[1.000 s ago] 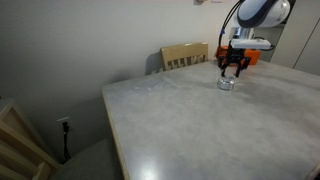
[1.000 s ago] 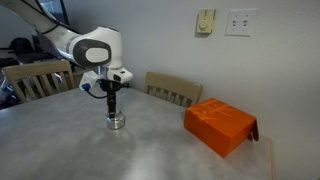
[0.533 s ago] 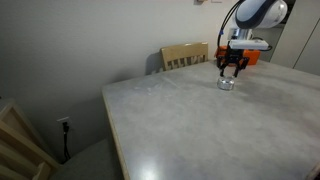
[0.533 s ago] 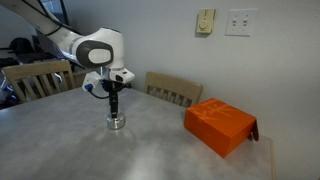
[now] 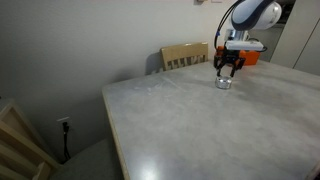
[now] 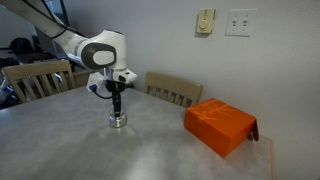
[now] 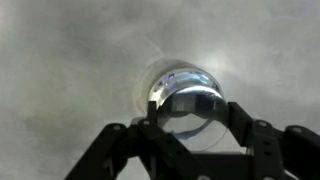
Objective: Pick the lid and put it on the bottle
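One gripper (image 6: 119,103) hangs directly over the small squat clear-glass bottle (image 6: 119,121). The bottle stands on the grey table (image 6: 60,140), well apart from the orange rectangular box (image 6: 220,125). Wrist view: the fingers (image 7: 245,130) flank the bottle's round top. They pinch the silvery lid. Recommendation: centre on the mouth, lower vertically, release only once seated flat.
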